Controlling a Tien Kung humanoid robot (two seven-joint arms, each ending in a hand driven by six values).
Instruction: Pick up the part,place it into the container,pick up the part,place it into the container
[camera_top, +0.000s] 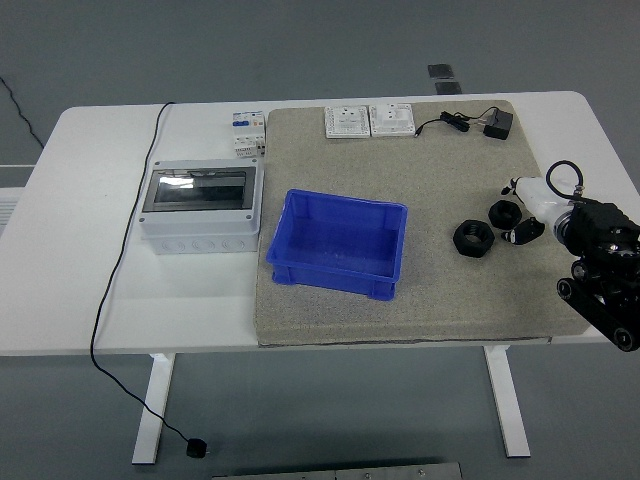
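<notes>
Two chunky black hex nuts sit on the rough grey foam mat (420, 290) near the tabletop's (90, 250) right edge: the bigger nut (472, 238) lies free, the smaller nut (504, 212) is just beside the right hand (535, 208). That hand is white and black with a looped cable, and honestly I can't tell whether its fingers are around anything. The blue plastic bin (338, 245), rectangular with a rim, sits mid-mat. A grey breaker box (199, 208) with a smoky window is on the left side. Two white wall sockets (369, 120) and a black adapter (497, 125) line the far edge. Any labels are too small to read.
</notes>
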